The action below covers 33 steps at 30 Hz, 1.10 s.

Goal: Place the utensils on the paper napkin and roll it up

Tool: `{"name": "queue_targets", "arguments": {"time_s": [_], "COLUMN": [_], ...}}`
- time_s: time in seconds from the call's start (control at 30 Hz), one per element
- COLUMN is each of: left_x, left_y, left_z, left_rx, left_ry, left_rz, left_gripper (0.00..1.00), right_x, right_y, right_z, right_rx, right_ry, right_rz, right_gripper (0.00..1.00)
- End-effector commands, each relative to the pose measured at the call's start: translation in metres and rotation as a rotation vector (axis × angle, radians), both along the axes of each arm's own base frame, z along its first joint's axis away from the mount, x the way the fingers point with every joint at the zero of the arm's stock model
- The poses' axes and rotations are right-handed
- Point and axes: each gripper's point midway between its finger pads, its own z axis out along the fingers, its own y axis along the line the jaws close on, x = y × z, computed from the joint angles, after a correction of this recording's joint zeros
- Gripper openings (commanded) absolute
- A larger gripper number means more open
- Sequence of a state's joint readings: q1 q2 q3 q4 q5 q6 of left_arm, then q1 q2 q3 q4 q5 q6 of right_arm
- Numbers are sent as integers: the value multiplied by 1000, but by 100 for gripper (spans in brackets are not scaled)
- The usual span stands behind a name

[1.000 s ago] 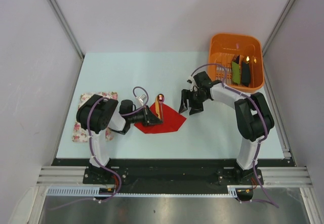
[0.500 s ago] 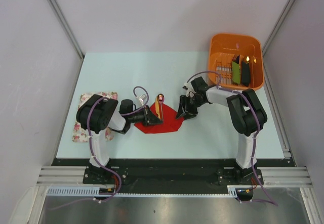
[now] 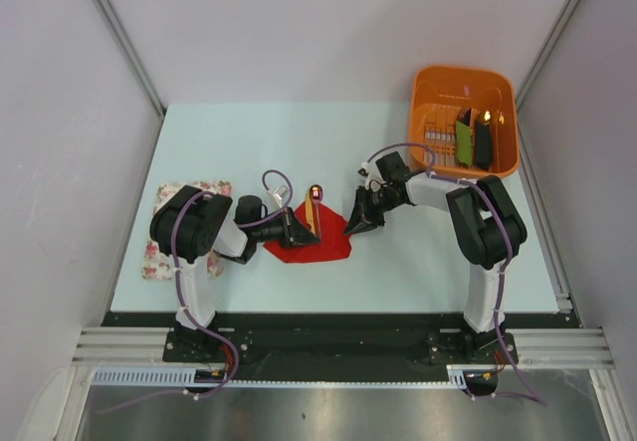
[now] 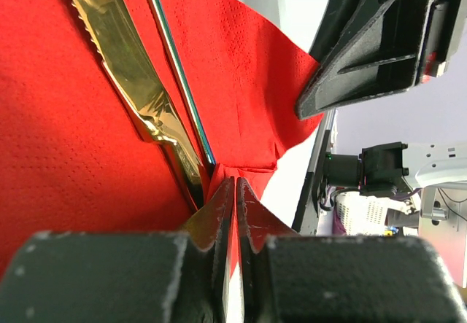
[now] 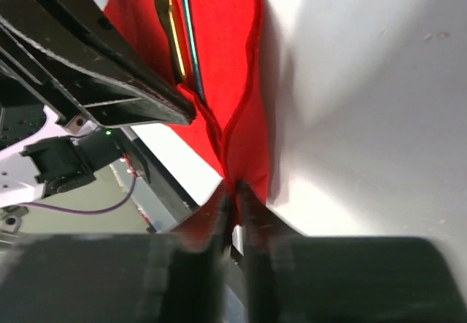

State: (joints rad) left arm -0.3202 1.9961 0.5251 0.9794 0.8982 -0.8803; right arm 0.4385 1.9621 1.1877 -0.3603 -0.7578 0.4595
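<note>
The red paper napkin (image 3: 317,245) lies on the table between the two arms, with the utensils (image 3: 313,213) resting on its middle; a dark red spoon bowl pokes out at the far end. Up close, the utensils are a golden serrated piece (image 4: 124,82) and a slim blue-edged one (image 4: 179,82). My left gripper (image 3: 296,232) is shut at the napkin's middle. My right gripper (image 3: 354,224) is shut on the napkin's right corner (image 5: 244,148), which is bunched and lifted. Both utensils (image 5: 175,39) also show in the right wrist view.
An orange basket (image 3: 428,88) at the back right holds green and black oblong items (image 3: 464,140). A floral cloth (image 3: 154,254) lies under the left arm near the table's left edge.
My right gripper moved left and down to the napkin's right corner and closed on it, pulling that corner inward. The left gripper stayed still.
</note>
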Motion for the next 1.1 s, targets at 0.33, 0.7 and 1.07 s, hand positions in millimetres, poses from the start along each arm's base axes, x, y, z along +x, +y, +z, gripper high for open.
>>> {"name": "queue_targets", "arguments": {"time_s": [0.33,0.7,1.07], "left_x": [8,9,4], "left_y": [3,2,6], "left_z": [-2,4,43], "left_rx": [39,34,-3], "left_ry": [-49,-63,-112], "left_rz": [14,9,-11], "left_gripper": [9,9,12], "right_x": [3,-2,2], "right_y": [47,82,81], "right_z": [38,34,21], "right_rx": [137,182,152], "right_ry": [-37,27,22], "right_rz": [43,25,-1], "right_gripper": [0,0,0]}}
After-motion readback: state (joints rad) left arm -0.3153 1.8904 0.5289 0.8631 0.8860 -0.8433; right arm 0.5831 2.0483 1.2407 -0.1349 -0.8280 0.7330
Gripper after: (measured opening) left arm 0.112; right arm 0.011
